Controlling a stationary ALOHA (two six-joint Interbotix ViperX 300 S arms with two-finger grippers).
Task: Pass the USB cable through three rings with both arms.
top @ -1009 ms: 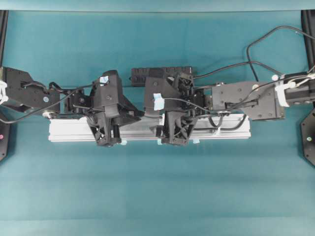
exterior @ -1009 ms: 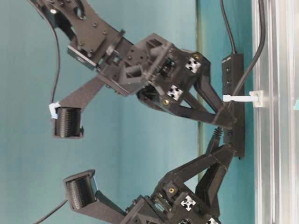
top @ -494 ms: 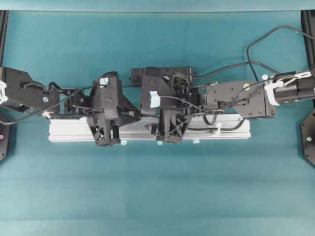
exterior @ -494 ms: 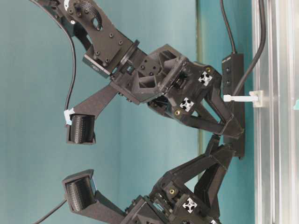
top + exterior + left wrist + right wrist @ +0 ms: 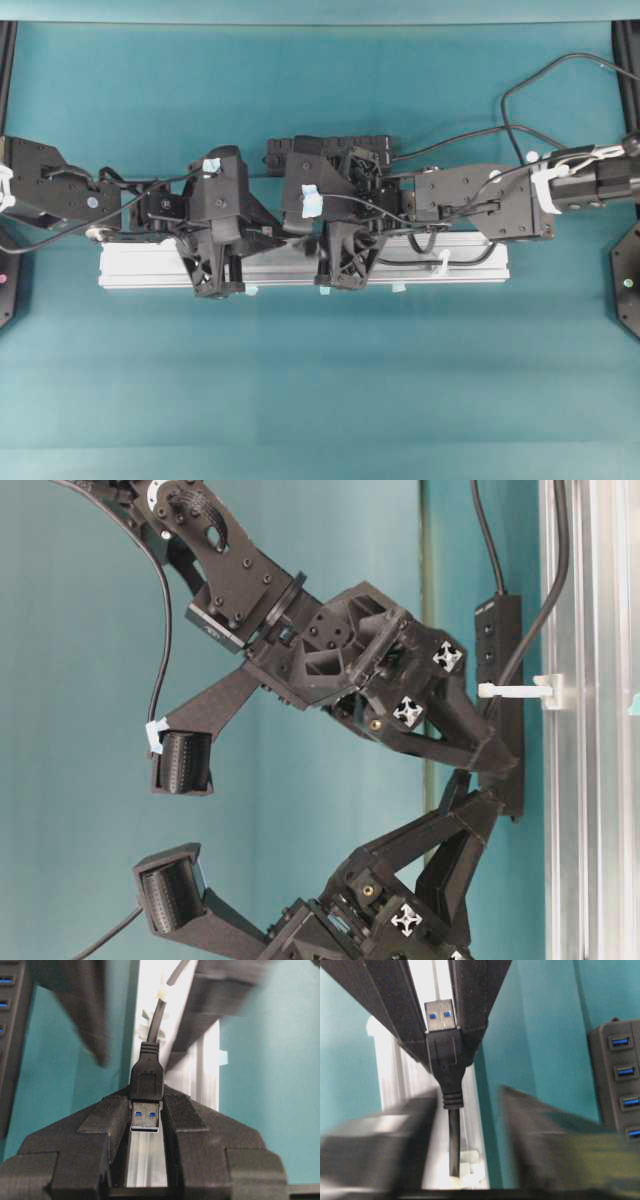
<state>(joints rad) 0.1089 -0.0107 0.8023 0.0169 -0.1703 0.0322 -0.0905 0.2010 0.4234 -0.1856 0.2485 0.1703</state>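
Left pincer [image 5: 146, 1125] clamped, right pincer [image 5: 490, 762] narrowed, both arms meeting tip-to-tip, pointing down

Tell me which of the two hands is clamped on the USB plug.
The left hand, pinching the USB plug by its black body; the right hand, blurred, only straddles the cord.

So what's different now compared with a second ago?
The right gripper has moved toward the left gripper and is closing its fingers, which stood wide apart before, around the cable just behind the USB plug. The left gripper kept still, clamped on the plug. Rail and hub are unchanged.
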